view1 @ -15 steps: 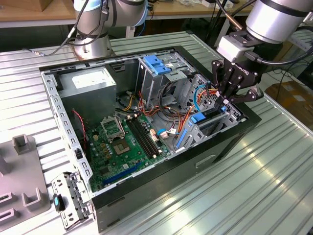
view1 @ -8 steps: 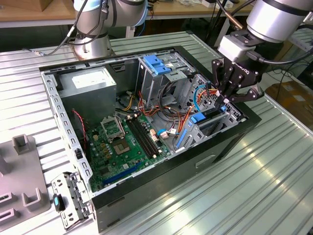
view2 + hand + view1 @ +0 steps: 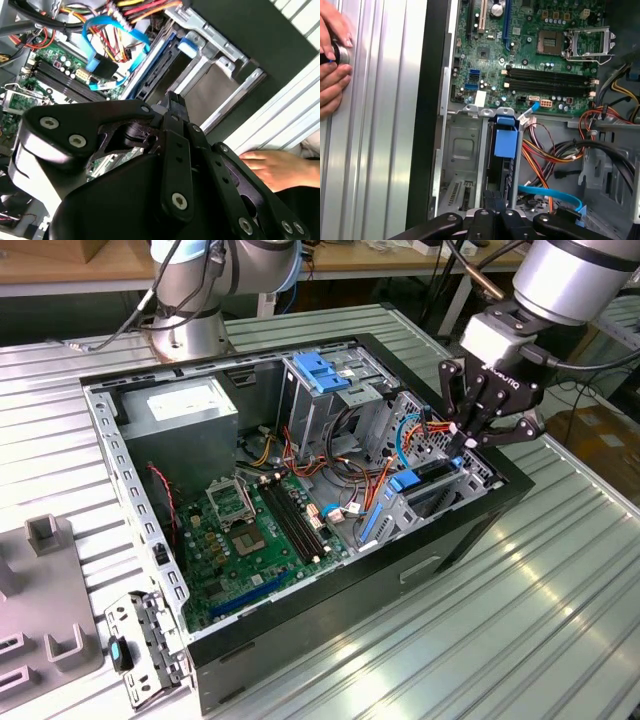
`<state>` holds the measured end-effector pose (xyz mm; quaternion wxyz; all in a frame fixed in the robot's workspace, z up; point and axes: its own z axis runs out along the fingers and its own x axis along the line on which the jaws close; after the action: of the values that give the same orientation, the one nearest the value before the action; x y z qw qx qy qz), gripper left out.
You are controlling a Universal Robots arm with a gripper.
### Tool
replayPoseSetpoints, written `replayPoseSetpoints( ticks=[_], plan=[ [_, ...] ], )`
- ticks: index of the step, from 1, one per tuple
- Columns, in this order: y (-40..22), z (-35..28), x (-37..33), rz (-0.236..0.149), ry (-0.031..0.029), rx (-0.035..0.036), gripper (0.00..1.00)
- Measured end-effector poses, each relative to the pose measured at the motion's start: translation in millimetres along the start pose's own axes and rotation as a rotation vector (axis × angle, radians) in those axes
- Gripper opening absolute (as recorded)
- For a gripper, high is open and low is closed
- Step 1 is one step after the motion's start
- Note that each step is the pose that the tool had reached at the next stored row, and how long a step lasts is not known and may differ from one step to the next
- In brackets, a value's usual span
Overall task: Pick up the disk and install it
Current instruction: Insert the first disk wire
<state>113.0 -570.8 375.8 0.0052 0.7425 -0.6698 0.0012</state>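
disk (image 3: 504,150) stands on edge in the drive bay, exterior view's right end of case (image 3: 470,530). gripper (image 3: 465,443) just above it, fingers pinched narrow, holding nothing. probably heavy, rigid, shock-sensitive; grab the blue side rails.

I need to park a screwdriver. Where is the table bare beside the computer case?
Bare: ribbed table on the exterior view's right of the case. Crowded: cables inside the case; grey fixtures on the exterior view's left.
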Motion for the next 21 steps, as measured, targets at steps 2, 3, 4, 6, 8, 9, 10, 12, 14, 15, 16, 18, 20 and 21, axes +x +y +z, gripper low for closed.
replayPoseSetpoints(
  ticks=[2, 3, 4, 6, 8, 9, 10, 12, 14, 15, 16, 18, 20, 21],
  plan=[
    [-4.6, 0.0, 0.5, -0.014, 0.0000, 0.0001, 0.11],
    [-6.5, 0.0, 0.7, -0.020, -0.0001, 0.0001, 0.11],
    [-9.2, 0.0, 0.9, -0.029, 0.0000, 0.0002, 0.11],
    [-12.2, -0.1, 0.9, -0.044, 0.0001, 0.0003, 0.11],
    [-13.4, -0.1, 0.6, -0.057, 0.0001, 0.0003, 0.11],
    [-13.5, -0.2, 0.6, -0.068, 0.0001, 0.0002, 0.11],
    [-13.5, -0.4, 0.6, -0.082, 0.0001, 0.0000, 0.11],
    [-13.7, -2.3, 0.6, -0.118, 0.0004, -0.0013, 0.11],
    [-14.2, -6.2, 0.7, -0.150, -0.0001, -0.0056, 0.11],
    [-14.3, -7.3, 0.7, -0.163, -0.0003, -0.0068, 0.11],
    [-14.4, -7.3, 0.6, -0.185, -0.0007, -0.0070, 0.11],
    [-15.3, -7.6, 0.0, -0.205, 0.0001, -0.0071, 0.11],
    [-17.1, -7.5, -1.2, -0.223, 0.0001, -0.0068, 0.11],
    [-18.0, -7.5, -1.5, -0.228, 0.0001, -0.0068, 0.11]
  ],
)
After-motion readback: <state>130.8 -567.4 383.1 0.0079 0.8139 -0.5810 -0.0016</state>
